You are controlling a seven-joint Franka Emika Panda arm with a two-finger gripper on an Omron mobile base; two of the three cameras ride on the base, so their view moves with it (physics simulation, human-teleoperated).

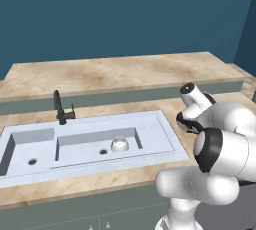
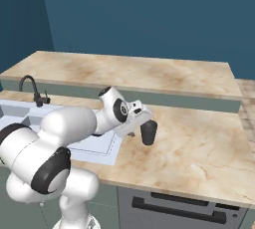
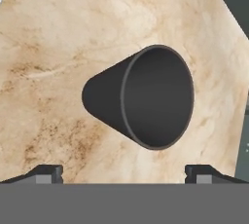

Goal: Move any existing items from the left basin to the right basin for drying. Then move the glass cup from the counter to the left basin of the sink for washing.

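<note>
So the white bowl (image 1: pixel 119 144) already sits in the right basin (image 1: pixel 80 146), meaning we're on the cup step. Gripper (image 3: pixel 124 173) hangs spread wide over the glass cup (image 2: pixel 148 132) standing on the counter (image 2: pixel 199 138). Next it probably needs lowering, then closing around the rim.

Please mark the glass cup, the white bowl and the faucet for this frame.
glass cup (image 2: pixel 148 132), right base view, on its dark side wall.
white bowl (image 1: pixel 119 144), left base view, on its rounded outside, in the right basin.
faucet (image 1: pixel 59 107), left base view, on its black upright stem.

A plain dark teal-blue wall (image 1: pixel 125 14) rises behind, evenly lit.
</note>
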